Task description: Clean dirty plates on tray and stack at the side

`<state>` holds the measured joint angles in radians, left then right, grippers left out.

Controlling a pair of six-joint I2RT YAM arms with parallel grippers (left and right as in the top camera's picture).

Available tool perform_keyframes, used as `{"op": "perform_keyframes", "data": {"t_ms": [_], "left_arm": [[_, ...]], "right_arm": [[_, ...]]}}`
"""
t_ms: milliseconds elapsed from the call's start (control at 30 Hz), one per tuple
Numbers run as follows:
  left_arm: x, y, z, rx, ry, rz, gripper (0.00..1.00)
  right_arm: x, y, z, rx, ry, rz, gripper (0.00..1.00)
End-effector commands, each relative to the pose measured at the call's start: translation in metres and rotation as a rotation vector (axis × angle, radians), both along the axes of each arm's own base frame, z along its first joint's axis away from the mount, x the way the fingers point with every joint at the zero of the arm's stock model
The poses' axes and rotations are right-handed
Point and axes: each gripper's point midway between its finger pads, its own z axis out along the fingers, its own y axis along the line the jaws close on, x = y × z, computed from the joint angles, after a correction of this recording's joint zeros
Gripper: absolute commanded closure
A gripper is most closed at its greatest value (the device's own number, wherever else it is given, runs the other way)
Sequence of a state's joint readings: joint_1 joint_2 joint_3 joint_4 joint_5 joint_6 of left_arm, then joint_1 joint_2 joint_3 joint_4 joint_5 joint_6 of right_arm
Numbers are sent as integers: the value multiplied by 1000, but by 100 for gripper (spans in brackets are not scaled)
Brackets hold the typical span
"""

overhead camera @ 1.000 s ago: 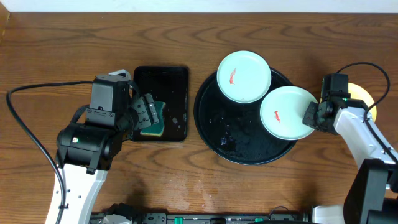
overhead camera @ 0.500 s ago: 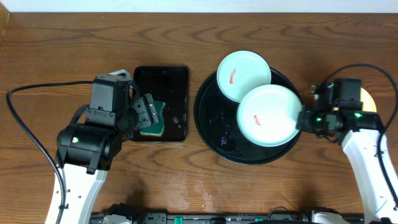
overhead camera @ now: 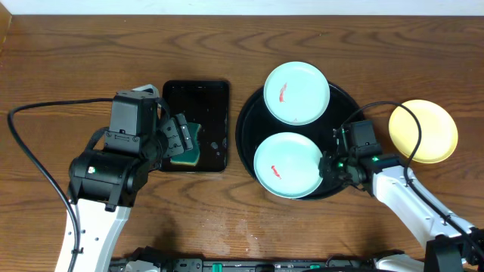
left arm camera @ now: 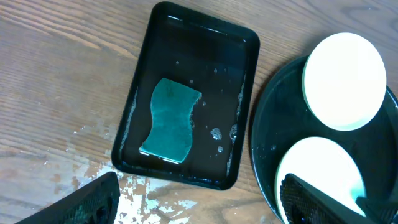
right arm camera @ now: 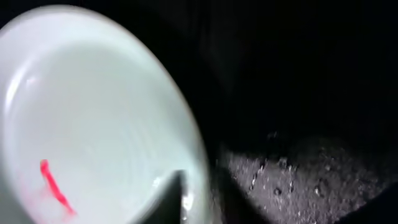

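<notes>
Two mint plates [overhead camera: 296, 92] on black tray [overhead camera: 249, 128]

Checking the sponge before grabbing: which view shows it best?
Left wrist: the sponge lies whole, uncovered in its small tray. Overhead, the left end effector hides part of it. Right wrist shows a plate, no sponge.

Round tray [overhead camera: 246, 125]: glossy black, centre of the wooden table [overhead camera: 76, 53].
Upper mint plate [overhead camera: 299, 94]: overlaps the tray's far rim; red smear left of centre.
Lower mint plate [overhead camera: 291, 162]: at the tray's near side; small red smear.
Right gripper [overhead camera: 327, 166]: fingertips at the lower mint plate's right edge.
Yellow plate [overhead camera: 423, 132]: on the table, right of the tray, apart from it.
Rectangular tray [overhead camera: 198, 102]: black, just left of the round tray.
Sponge [overhead camera: 189, 147]: green, in the rectangular tray's near-left part.
Left gripper [overhead camera: 178, 138]: over the sponge.
</notes>
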<state>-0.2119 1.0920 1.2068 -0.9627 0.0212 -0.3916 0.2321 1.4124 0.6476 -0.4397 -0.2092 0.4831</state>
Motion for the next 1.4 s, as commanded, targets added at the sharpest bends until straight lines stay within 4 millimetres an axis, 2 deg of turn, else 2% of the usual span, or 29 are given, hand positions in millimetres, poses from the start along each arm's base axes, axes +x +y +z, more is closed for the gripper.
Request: {"op": "perform_keyframes", "data": {"t_ms": [0,100,200,267,367,400,467,567,633,700,800,1000,1200,1233,1267,1300,1333,1367], "left_arm": [[2,1,9,-2,-21,-1,17],[2,1,9,-2,-21,-1,17],[2,1,9,-2,-21,-1,17],[2,1,9,-2,-21,-1,17],[2,0,9,-2,-22,-1,17],[2,0,9,-2,-22,-1,17],[2,0,9,-2,-22,-1,17],[2,0,9,-2,-22,-1,17],[2,0,9,-2,-22,-1,17],[2,0,9,-2,-22,-1,17],[2,0,9,-2,-22,-1,17],[2,0,9,-2,-22,-1,17],[2,0,8,-2,-18,-2,17],[1,1,8,-1,-14,-2,17],[1,1,7,-1,-13,-2,17],[0,1,7,0,-10,-2,17],[-1,1,6,1,-5,-2,17],[-2,1,5,2,1,-2,17]], "right_arm": [[17,-5,19,-78,-82,66,59],[27,-16,42,-178,-105,125,59],[38,-17,66,-227,-142,207,57],[40,-15,71,-223,-149,222,62],[32,-15,59,-222,-109,229,65],[28,-16,52,-225,-88,232,63],[19,-17,35,-222,-38,241,53],[8,-9,14,-171,21,275,53],[5,-2,2,-136,42,302,60],[7,-2,-5,-135,49,302,76],[16,-1,-7,-132,20,292,98],[38,-24,-1,-225,-39,138,99],[47,-25,2,-214,-65,81,99],[46,-25,2,-211,-57,69,99],[43,-25,1,-207,-44,56,94],[41,-25,0,-206,-34,57,69],[39,-25,-1,-204,-25,61,59],[37,-25,-1,-209,-20,73,56]]}}
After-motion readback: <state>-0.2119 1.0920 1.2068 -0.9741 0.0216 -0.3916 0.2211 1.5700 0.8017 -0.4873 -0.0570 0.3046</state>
